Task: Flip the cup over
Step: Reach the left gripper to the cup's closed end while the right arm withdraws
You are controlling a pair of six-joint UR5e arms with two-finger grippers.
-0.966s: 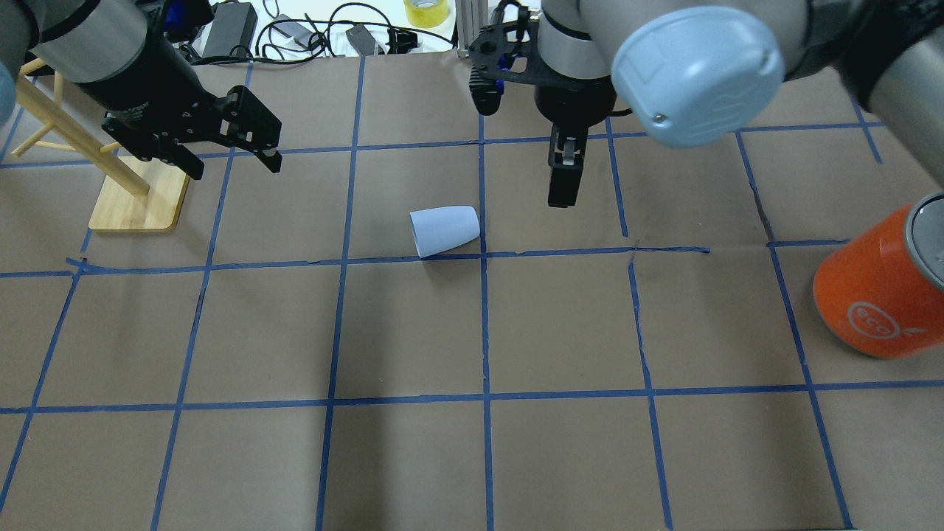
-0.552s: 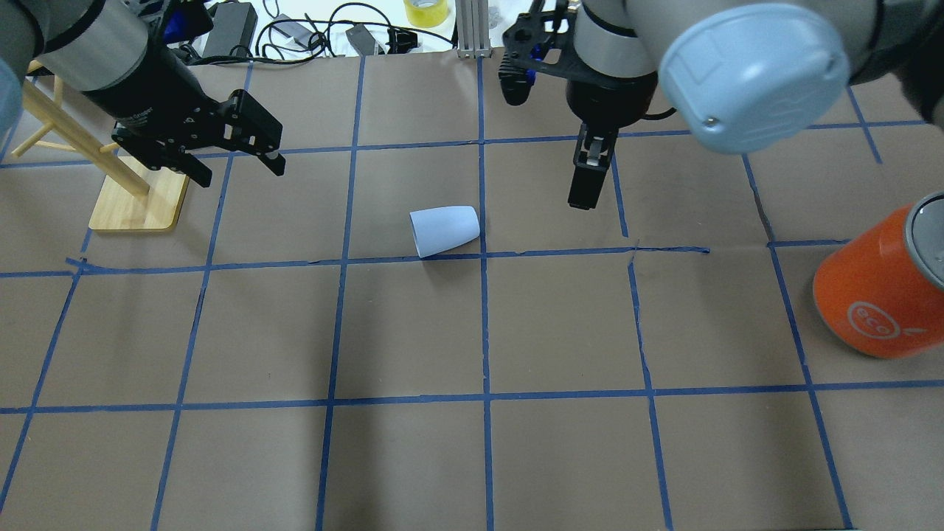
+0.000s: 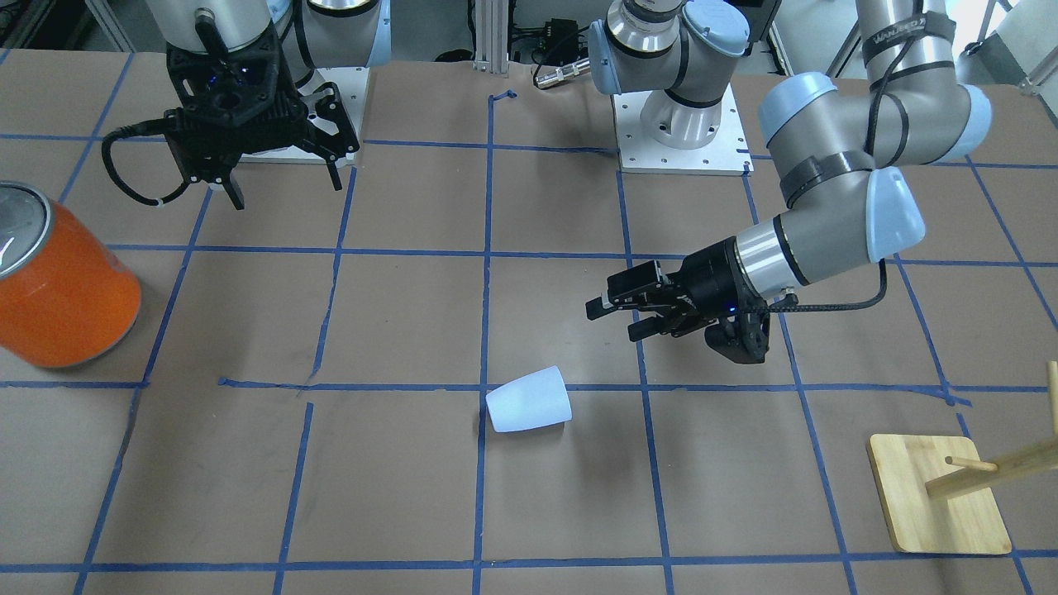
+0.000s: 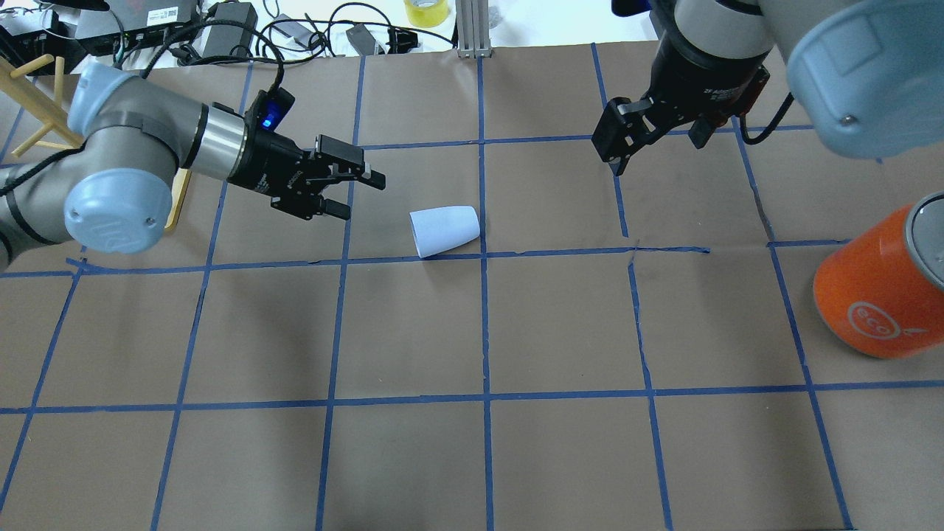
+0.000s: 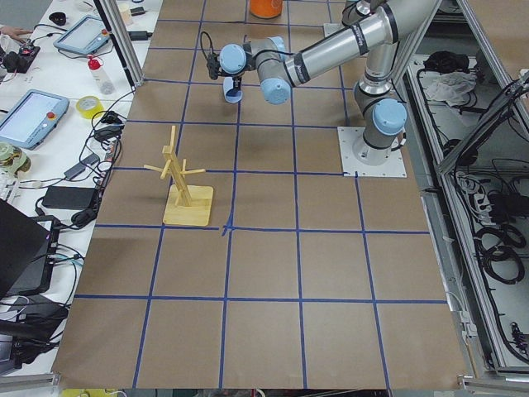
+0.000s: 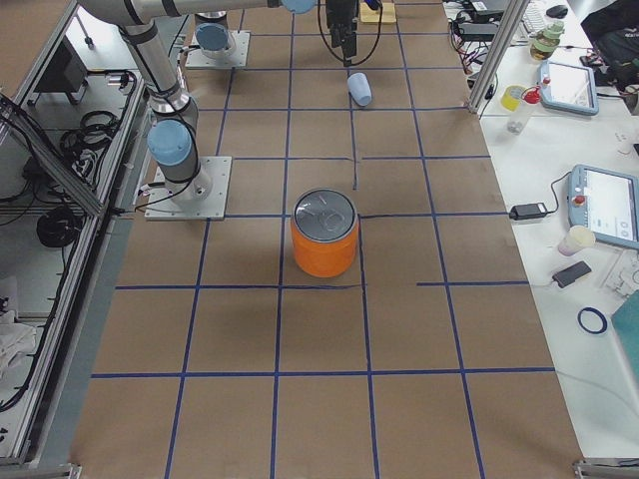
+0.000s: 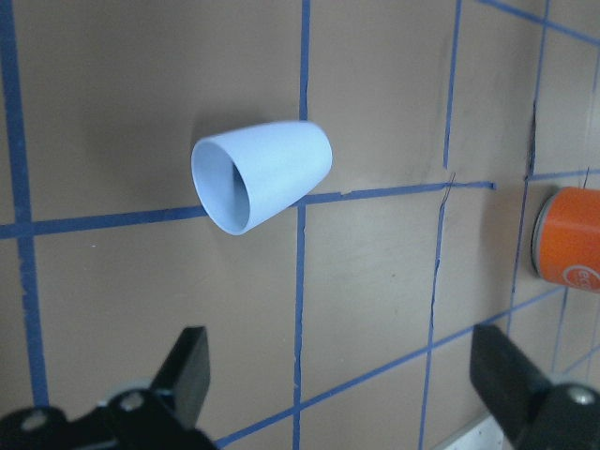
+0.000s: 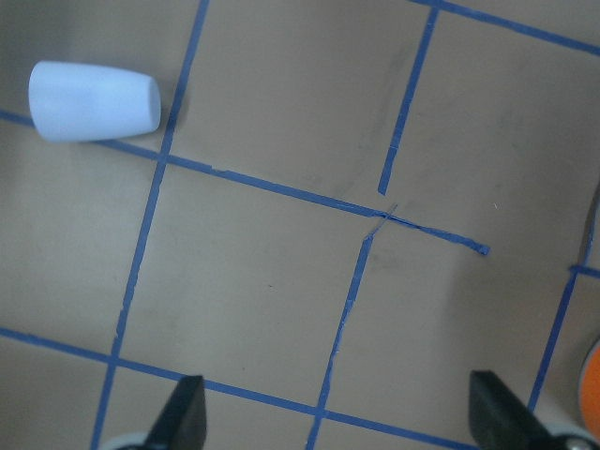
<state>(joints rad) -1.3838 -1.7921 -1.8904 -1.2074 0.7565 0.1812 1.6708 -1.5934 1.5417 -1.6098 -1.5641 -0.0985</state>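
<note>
The pale blue cup lies on its side near the table's middle, on a blue tape line. Its open mouth faces my left gripper, as the left wrist view shows. It also shows in the front view and the right wrist view. My left gripper is open and empty, tilted downward, a short way from the cup's mouth. My right gripper is open and empty, pointing down, far back and to the right of the cup.
A large orange can with a silver top stands at the right edge. A wooden peg rack stands behind my left arm. Cables and a power brick lie past the table's far edge.
My left arm swung in from the rack toward the cup, and its open gripper now points at the cup's mouth. My right gripper moved right and away from the cup. The cup has not moved.
</note>
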